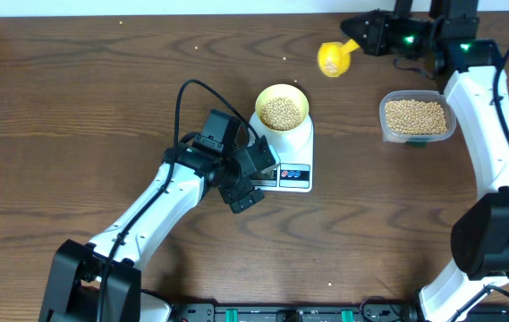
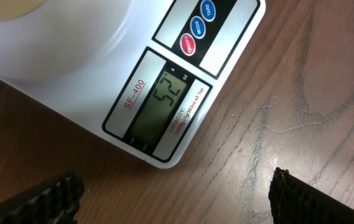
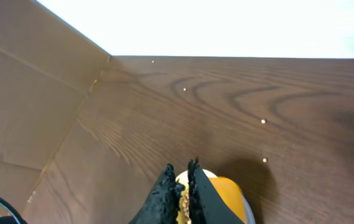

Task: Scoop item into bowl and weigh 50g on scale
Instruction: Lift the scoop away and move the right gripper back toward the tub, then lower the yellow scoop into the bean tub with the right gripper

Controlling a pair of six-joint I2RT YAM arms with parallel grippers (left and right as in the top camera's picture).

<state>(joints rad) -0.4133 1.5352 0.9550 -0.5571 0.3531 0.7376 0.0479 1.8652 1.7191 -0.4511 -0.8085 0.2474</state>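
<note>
Scale (image 1: 297, 150) points display-end toward the robot, beside the spread left gripper (image 1: 256, 179); right gripper (image 1: 356, 41) clamps scoop (image 1: 332, 59).

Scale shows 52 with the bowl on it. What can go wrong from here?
1. The display reads 52, already over 50; another pour from the scoop in the right gripper would overshoot further.
2. The left gripper hovers open close to the front edge of the scale; a nudge could shift the reading or the bowl.
</note>
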